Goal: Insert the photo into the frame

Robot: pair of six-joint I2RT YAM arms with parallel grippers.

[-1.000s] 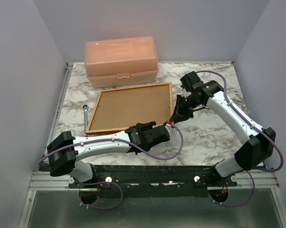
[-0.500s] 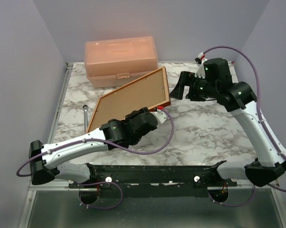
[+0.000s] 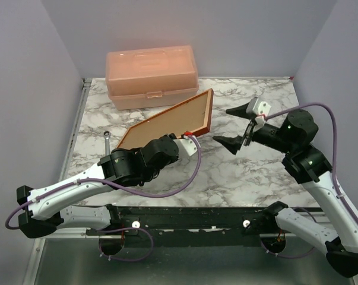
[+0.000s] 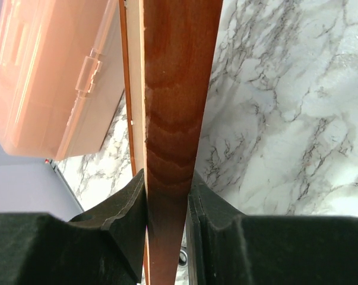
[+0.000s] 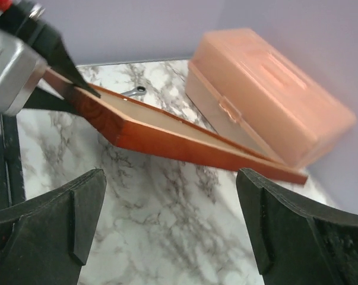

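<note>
peach plastic lidded box (image 3: pixel 152 74), closed, stands behind the thin reddish-brown wooden frame (image 3: pixel 173 119), tilted over the white marble bench (image 3: pixel 244 172), its edge pinched in the left gripper (image 4: pixel 167 190); right gripper (image 3: pixel 221 124) gapes empty nearby.

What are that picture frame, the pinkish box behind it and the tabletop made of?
The frame looks like wood with a glossy reddish-brown stain: grain bands show along its edge. The box seems to be translucent peach plastic, with a moulded latch. The tabletop has a grey-veined white marble pattern, possibly real stone, possibly a printed laminate.
</note>
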